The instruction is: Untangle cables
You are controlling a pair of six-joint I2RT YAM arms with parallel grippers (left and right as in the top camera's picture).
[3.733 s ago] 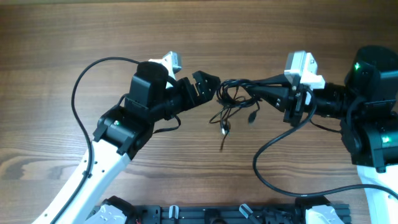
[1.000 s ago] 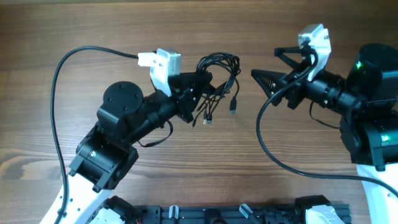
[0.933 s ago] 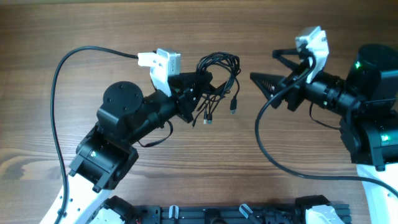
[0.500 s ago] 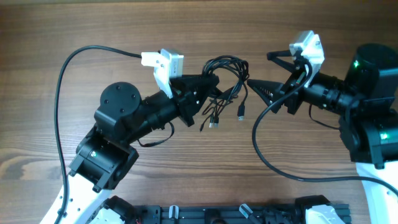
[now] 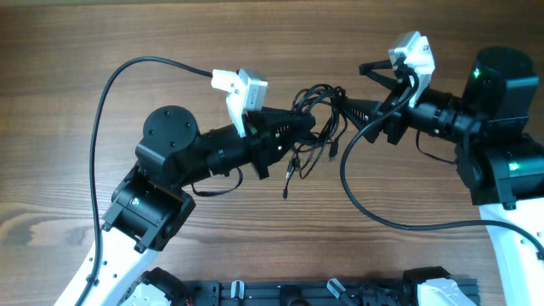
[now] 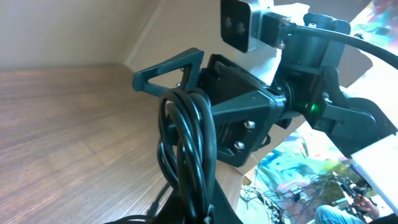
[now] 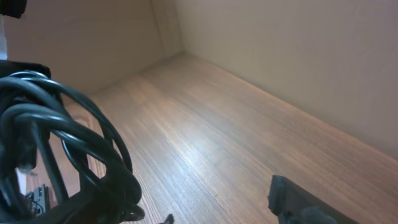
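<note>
- Nearest us, our left gripper (image 5: 299, 129) is clamped tight on the cables (image 5: 319, 106) and holds the bundle clear of the table (image 5: 255, 34).
- The tangled loops hang between both grippers, with plug ends (image 5: 334, 150) dangling below.
- Just beyond, our right gripper (image 5: 357, 88) stands wide and grips nothing. One finger is at the loops, and we cannot tell whether it touches.

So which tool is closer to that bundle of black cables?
Left. The left tool is shut on the cables; the right tool stands open at the bundle's edge, and I cannot tell whether it touches.
</note>
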